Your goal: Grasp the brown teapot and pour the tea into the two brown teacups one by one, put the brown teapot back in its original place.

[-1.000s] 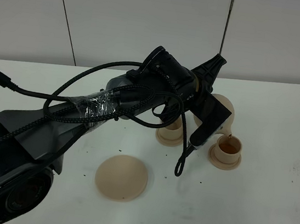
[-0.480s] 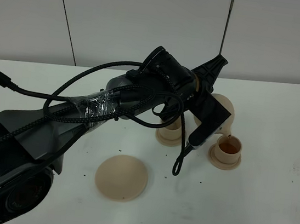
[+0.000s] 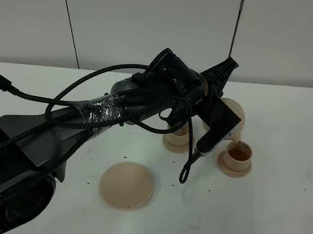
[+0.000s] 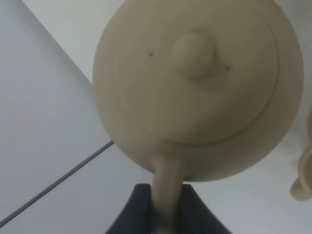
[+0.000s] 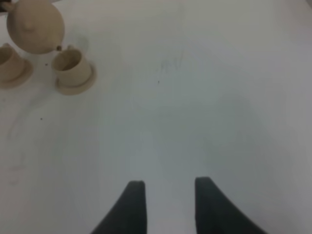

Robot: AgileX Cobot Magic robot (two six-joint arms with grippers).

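right of centre in the overhead view, the brown teapot (image 3: 233, 112) hangs tipped above the white table (image 3: 280, 226). its spout points down just over the rim of the right teacup (image 3: 237, 155), which sits on its small saucer (image 3: 234, 170). amber tea shows inside that cup, so the step in hand looks like the pour into it.

the second teacup (image 5: 9, 59) stands just beside, toward the middle of the frame. the arm hides most of it from above, and i cannot tell from either view whether it holds tea. the wide saucer (image 3: 126, 186), the pot's home, lies bare in the lower middle, well apart from both cups.

my reading of the next move: level the pot so the stream stops cleanly. if the hidden cup is unfilled, shift the spout across to it. otherwise carry the pot down-frame and seat it flat on the wide saucer. a quick swing could drip or clip a cup.

the left arm (image 3: 111, 111) stretches from the lower left corner up and across past the middle, wrist rolled over, with cables (image 3: 61, 98) looped along it. the left gripper (image 4: 164, 189) is clamped on the pot's loop handle (image 4: 168, 170), a dark finger on each side. the right gripper (image 5: 168, 195) hangs over bare table away from the cups, its jaws apart with nothing between them.
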